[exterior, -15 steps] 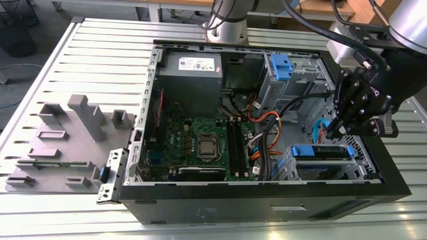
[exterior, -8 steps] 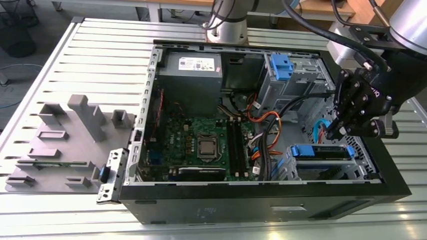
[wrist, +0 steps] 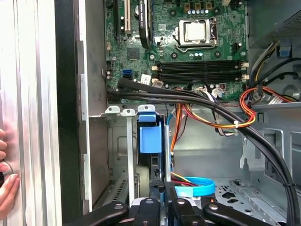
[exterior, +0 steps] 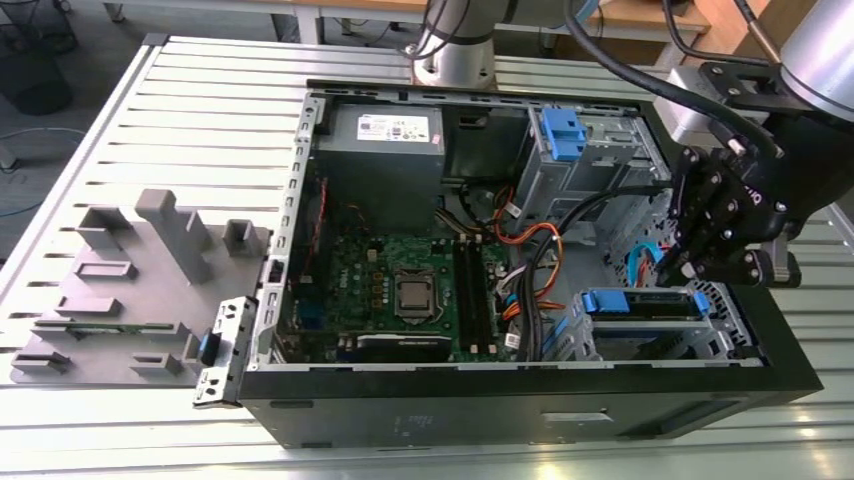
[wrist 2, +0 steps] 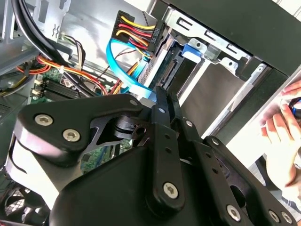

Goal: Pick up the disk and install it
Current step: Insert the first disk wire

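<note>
The disk (exterior: pixel 651 304) sits on edge in the drive cage (exterior: pixel 727 318) at the case's front corner, on the exterior view's right. Its blue bracket (exterior: pixel 607 302) faces the motherboard. In the first wrist view the blue bracket (wrist: pixel 149 135) stands in the cage slot, with the disk's thin edge (wrist: pixel 154 165) below it. The second wrist view shows the disk (wrist 2: pixel 162 66) under a black connector with coloured wires. My gripper (exterior: pixel 678 268) hangs just above the cage, its fingers (wrist 2: pixel 163 101) nearly closed, most likely on something thin between them. I cannot tell whether they touch the disk.
The open computer case (exterior: pixel 534 400) lies on a slatted metal table. Black cables (wrist: pixel 211 106), a light blue cable (wrist: pixel 197 184) and orange wires run beside the cage. A second blue bracket (exterior: pixel 561 130) is in the far bay. A grey fixture (exterior: pixel 134 270) lies left. A person's hand (wrist 2: pixel 282 122) rests outside the case.
</note>
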You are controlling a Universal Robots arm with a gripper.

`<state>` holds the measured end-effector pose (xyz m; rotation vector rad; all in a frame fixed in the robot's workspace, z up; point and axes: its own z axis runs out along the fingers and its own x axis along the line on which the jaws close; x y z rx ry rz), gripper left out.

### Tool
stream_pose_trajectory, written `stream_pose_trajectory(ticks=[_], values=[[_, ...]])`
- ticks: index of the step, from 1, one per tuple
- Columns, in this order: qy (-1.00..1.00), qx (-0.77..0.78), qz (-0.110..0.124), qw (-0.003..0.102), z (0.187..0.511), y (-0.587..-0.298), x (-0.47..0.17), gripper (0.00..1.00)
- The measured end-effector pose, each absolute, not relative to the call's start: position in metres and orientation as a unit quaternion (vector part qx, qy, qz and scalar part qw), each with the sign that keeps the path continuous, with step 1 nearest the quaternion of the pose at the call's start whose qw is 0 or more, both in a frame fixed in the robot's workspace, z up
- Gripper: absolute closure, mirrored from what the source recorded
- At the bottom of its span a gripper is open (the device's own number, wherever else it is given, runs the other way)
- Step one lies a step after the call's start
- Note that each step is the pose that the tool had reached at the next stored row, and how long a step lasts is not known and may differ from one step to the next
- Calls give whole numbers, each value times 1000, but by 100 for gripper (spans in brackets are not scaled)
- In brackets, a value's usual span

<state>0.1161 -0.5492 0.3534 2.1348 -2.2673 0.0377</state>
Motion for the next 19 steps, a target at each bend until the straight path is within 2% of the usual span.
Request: stream_pose_trajectory(ticks=[19], values=[[-727,687,14,12,348,-550,114,84]])
